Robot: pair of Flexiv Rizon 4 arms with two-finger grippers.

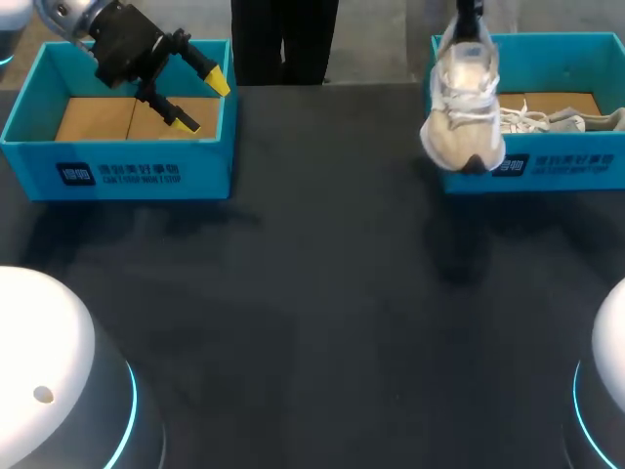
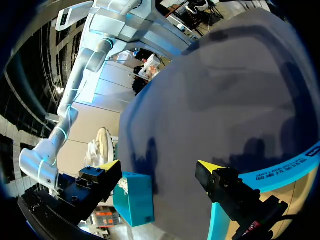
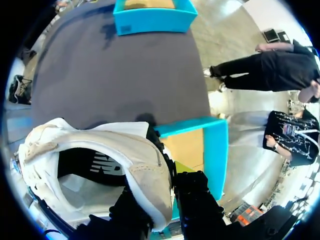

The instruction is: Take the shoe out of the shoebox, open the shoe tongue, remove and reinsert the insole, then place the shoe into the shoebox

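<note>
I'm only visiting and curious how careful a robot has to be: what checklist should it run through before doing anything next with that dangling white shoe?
1. Right fingers clamp the shoe at its collar: ok.
2. Shoe out of the right shoebox: ok, it hangs before the front wall.
3. Bare table ahead for setting it down: ok.
4. Left fingers open and free to help: ok, above the left shoebox.
5. Tongue opened: cannot tell.

The shoe is soft off-white mesh and suede-like cloth, the shoebox matt blue card.
</note>
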